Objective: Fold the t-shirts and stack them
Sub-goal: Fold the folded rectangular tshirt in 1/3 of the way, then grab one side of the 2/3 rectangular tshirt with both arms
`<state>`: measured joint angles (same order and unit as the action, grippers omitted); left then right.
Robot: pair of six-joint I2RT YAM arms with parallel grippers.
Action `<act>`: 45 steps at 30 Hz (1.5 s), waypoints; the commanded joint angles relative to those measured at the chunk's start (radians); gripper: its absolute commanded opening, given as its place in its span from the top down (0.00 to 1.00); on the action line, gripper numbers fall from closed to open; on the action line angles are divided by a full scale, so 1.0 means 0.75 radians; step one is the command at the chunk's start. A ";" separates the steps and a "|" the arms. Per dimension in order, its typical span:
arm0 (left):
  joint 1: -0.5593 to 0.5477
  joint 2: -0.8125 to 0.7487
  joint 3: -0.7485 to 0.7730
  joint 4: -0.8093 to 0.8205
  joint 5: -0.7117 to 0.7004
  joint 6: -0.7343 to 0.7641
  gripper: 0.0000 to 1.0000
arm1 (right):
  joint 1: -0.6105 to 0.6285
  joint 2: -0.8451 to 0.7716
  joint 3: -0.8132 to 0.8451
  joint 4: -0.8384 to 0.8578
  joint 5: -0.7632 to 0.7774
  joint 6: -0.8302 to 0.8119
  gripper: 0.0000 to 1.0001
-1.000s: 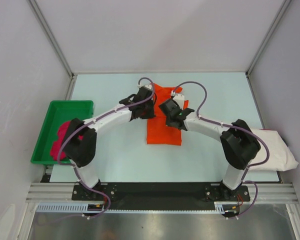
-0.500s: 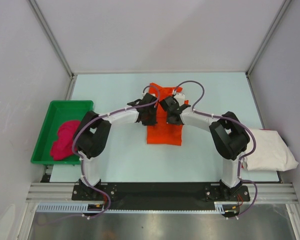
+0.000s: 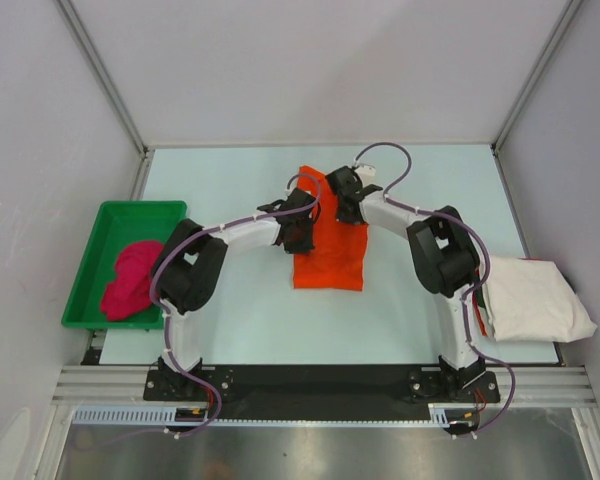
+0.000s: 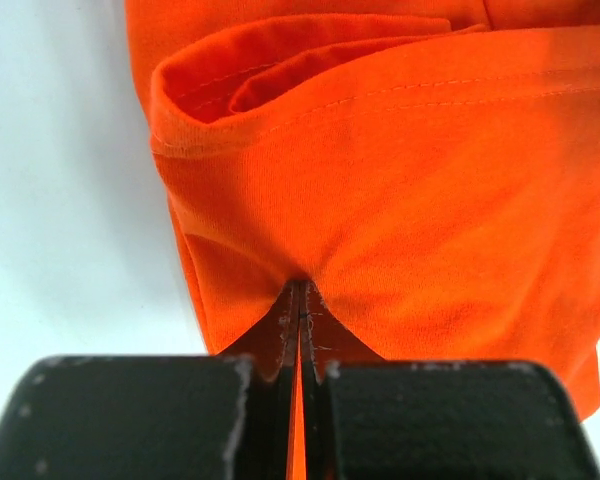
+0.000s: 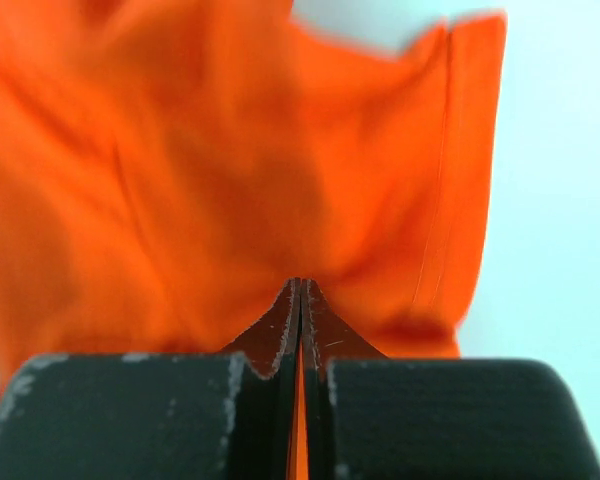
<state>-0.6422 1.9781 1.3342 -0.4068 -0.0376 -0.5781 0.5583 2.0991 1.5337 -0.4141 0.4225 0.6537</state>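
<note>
Looking down from above, you see the bright orange cloth t-shirt (image 3: 329,258) folded into a narrow strip at the middle of the pale blue-green table (image 3: 230,310). Its long axis runs from the near side toward the far wall, with the straight near edge lying flat and the far end gathered up between your two arms. Your left gripper (image 3: 299,222) rests empty on the strip near its left edge — its wrist view shows the jaws pressed together with orange fabric beneath them. Your right gripper (image 3: 346,196) moves over the far right part of the same shirt, also shut and empty, though its wrist view is blurred. The crumpled magenta-pink t-shirt (image 3: 128,281) lies in the green plastic tray (image 3: 88,250) at the table's left edge, and the folded off-white t-shirt (image 3: 536,300) rests at the right edge. Plain pale grey wall panels (image 3: 310,70) — joined by slim metal posts (image 3: 100,75) — enclose the table.
</note>
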 commanded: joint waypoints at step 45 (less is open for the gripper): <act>-0.083 -0.709 -0.537 0.078 -0.124 -0.123 0.69 | 0.364 -0.833 -0.685 -0.217 0.251 0.262 0.53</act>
<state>-0.7048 1.5471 0.9665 -0.3550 -0.1101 -0.6323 0.8413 1.5826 1.0348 -0.4946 0.5385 0.8204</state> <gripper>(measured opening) 0.307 0.462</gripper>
